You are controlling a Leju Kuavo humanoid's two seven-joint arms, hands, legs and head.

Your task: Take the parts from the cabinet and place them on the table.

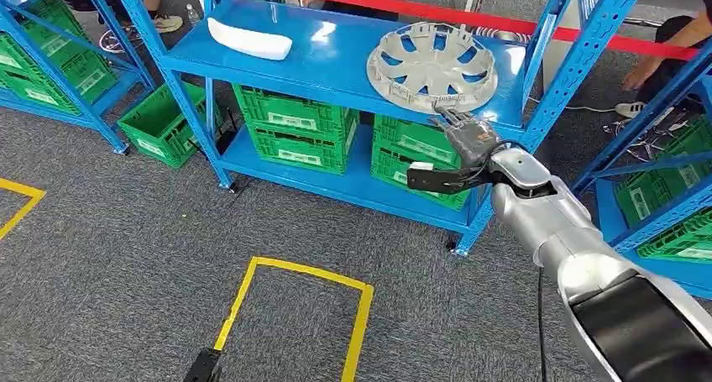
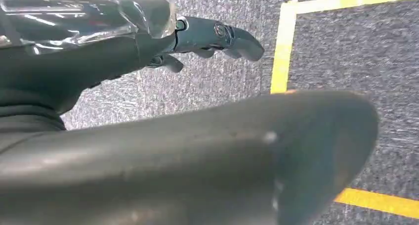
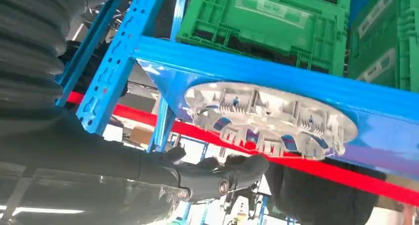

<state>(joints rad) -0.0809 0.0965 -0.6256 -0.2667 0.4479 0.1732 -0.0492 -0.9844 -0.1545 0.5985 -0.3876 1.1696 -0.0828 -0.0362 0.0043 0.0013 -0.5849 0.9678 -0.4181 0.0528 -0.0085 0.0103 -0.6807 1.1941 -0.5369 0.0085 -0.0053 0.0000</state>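
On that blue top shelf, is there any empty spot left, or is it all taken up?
The top shelf has a bare stretch in the middle, between the white part on its left and the silver wheel cover on its right. The right end is crowded: the wheel cover fills it, and the right robot hand is at its front edge.

No text, brand or number can be read in these pictures. The green crates (image 1: 294,126) under the blue shelf (image 1: 277,63) carry pale rectangular labels on their fronts, but the print on them is too small and blurred to read. The yellow lines (image 1: 294,315) on the floor are plain tape, without letters.
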